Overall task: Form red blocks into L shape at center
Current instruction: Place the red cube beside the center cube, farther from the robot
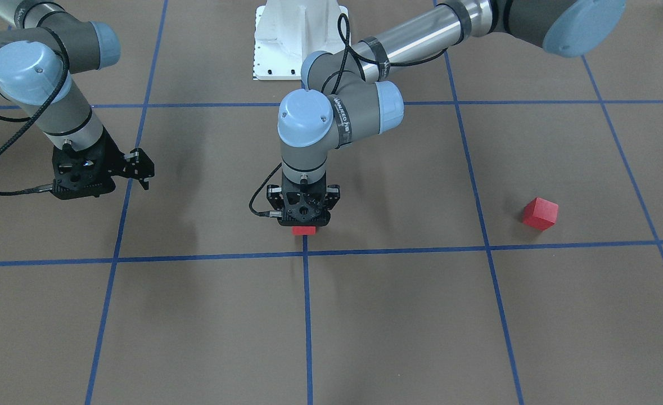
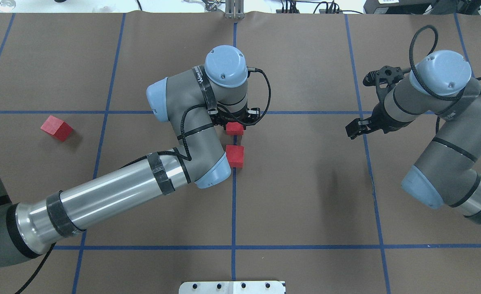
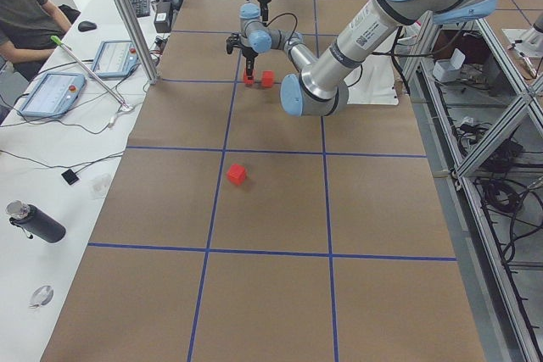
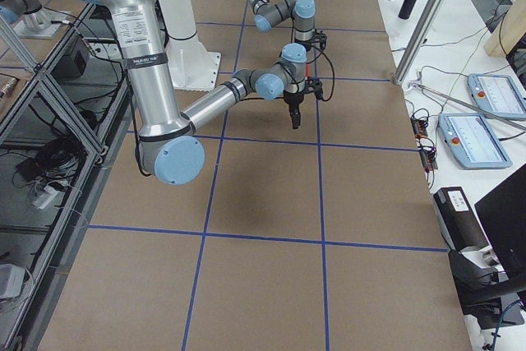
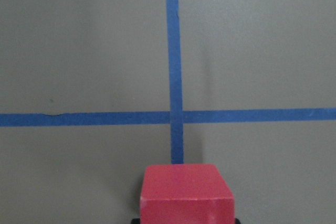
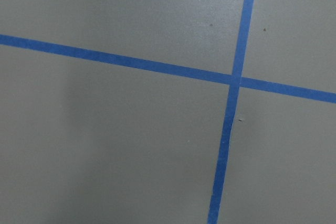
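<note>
Left gripper clamps one small matte red cube by the blue tape crossing; a second cube sits just beside; the third cube lies well apart; right gripper is wide open and empty.

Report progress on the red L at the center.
Done: the first red block lies at the center, on the blue line. In hand: the left end effector appears to grip the second red block just beyond it. Left: the third red block sits alone a grid square away; the right end effector hangs open, empty.
</note>
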